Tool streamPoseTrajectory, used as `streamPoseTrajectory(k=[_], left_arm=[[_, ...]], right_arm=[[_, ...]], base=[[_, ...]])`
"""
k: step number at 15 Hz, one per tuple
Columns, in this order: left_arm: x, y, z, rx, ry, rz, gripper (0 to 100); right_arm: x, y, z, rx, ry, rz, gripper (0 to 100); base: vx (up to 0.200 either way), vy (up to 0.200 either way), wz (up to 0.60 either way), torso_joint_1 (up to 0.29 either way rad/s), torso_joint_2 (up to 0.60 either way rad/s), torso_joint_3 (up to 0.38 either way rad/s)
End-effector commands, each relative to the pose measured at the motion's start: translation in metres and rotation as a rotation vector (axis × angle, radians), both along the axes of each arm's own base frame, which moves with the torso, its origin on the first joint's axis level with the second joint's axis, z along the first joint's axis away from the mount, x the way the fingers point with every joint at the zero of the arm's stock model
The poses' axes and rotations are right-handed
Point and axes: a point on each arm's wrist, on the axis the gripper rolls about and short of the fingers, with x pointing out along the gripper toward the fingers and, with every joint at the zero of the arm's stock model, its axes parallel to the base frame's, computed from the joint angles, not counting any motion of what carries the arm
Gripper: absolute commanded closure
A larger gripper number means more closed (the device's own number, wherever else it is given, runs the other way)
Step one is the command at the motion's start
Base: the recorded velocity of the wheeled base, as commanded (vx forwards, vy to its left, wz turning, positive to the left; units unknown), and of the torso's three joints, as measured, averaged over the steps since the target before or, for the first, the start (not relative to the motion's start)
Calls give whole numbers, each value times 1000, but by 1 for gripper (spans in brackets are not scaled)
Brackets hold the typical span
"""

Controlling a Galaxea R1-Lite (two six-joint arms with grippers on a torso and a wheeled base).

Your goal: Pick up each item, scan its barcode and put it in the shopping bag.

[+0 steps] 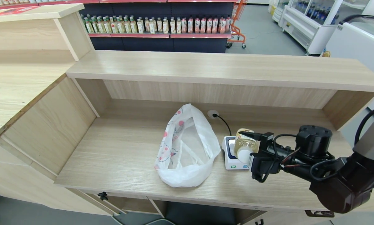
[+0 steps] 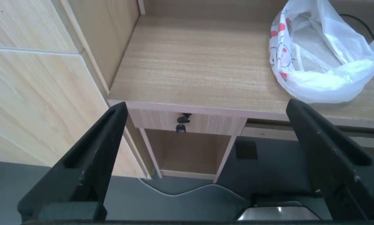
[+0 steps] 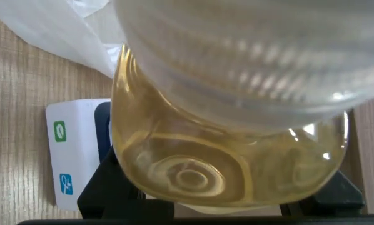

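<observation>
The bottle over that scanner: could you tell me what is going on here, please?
The right gripper holds a bottle of yellowish drink on its side over the scanner on the counter. The bag lies open beside the scanner and looks empty. The left gripper hangs open near the counter's front edge, holding nothing.

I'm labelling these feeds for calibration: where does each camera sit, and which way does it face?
Head view: on the head, looking forward and down at the counter; the right gripper holds a bottle at the scanner.
Left wrist view: above counter height, before the counter's front edge, facing it; the left gripper, jaws open, frames it.
Right wrist view: on that wrist, looking past the bottle to the scanner.
Shared: the shopping bag, in all three.
</observation>
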Motion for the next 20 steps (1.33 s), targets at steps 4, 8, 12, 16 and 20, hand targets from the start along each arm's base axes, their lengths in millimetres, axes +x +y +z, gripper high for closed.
streamPoseTrajectory(k=[4, 8, 12, 16, 20], left_arm=[[0, 0, 0, 0, -1, -1, 0], [0, 0, 0, 0, -1, 1, 0], [0, 0, 0, 0, 1, -1, 0], [0, 0, 0, 2, -1, -1, 0], [0, 0, 0, 2, -1, -1, 0]], right_arm=[[10, -4, -19, -2, 19, -3, 100], [15, -2, -23, 3, 14, -2, 100], [16, -1, -27, 6, 23, 0, 100], [17, 2, -33, 23, 5, 5, 100], [5, 22, 10, 190, -43, -55, 100]], base=[[0, 0, 0, 0, 0, 0], [0, 0, 0, 0, 0, 0], [0, 0, 0, 0, 0, 0], [0, 0, 0, 0, 0, 0], [0, 0, 0, 0, 0, 0]])
